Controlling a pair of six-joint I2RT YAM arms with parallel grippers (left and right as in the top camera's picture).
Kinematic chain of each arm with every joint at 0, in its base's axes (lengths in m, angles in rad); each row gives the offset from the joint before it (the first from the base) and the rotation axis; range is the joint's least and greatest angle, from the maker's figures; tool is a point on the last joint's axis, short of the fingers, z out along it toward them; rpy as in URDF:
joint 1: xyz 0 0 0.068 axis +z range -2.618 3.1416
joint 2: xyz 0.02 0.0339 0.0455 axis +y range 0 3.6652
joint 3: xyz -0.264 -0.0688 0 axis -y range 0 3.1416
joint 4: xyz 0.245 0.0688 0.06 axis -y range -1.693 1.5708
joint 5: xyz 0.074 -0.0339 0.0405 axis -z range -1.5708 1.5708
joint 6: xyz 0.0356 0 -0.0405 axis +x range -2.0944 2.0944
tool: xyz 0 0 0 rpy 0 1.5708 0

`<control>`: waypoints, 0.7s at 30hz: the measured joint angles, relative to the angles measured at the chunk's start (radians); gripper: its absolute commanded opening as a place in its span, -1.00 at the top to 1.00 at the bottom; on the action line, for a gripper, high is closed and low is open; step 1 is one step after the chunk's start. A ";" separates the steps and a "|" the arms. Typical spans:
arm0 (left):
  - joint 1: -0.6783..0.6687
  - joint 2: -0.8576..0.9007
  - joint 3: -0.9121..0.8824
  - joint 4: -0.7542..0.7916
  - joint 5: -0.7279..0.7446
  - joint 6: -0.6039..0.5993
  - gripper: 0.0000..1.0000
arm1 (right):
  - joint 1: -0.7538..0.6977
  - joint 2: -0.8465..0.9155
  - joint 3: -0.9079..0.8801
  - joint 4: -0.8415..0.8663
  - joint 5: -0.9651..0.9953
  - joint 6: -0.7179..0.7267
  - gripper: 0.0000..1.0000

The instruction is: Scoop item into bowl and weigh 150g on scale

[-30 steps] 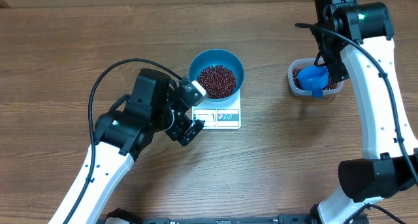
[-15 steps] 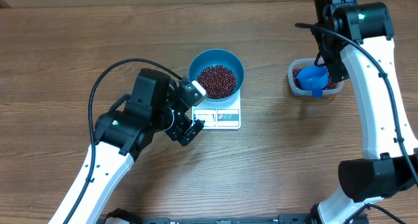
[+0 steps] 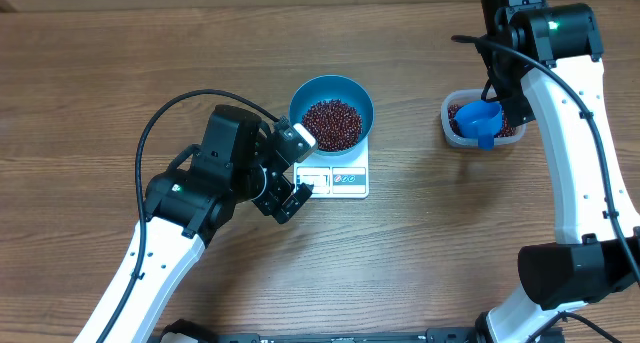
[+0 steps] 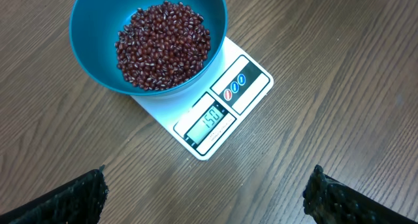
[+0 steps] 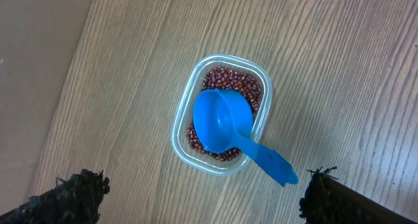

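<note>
The blue bowl (image 3: 331, 91) stands on the white scale (image 3: 347, 179), holding a heap of dark red-brown beans (image 3: 332, 124). In the left wrist view the bowl (image 4: 98, 15) with its beans (image 4: 163, 44) covers the back of the scale (image 4: 251, 80), whose display (image 4: 210, 121) is lit. My left gripper (image 3: 296, 170) hovers open just left of the scale; in its own view the left gripper (image 4: 206, 191) shows only bare wood between its fingers. My right gripper (image 5: 206, 185) hangs open high above the tub, holding nothing.
A clear plastic tub (image 5: 179, 129) with more beans (image 5: 228, 77) stands at the right. A small blue scoop (image 5: 225, 119) lies in it, handle sticking out over the rim. The overhead view shows tub (image 3: 450, 113) and scoop (image 3: 482, 120) partly under the right arm.
</note>
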State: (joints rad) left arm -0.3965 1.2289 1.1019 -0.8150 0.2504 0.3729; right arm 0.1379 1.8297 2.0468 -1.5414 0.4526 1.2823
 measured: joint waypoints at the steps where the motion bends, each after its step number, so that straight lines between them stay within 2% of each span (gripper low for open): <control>1: 0.000 0.000 0.000 0.000 0.000 0.000 -0.99 | 0.000 0.000 0.000 0.000 0.000 0.000 -1.00; 21: 0.000 -0.002 0.000 -0.024 0.000 0.000 -0.99 | 0.000 0.000 0.000 0.000 0.000 0.000 -1.00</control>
State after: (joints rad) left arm -0.3965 1.2266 1.1019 -0.8394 0.2504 0.3725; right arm 0.1383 1.8297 2.0468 -1.5410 0.4526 1.2819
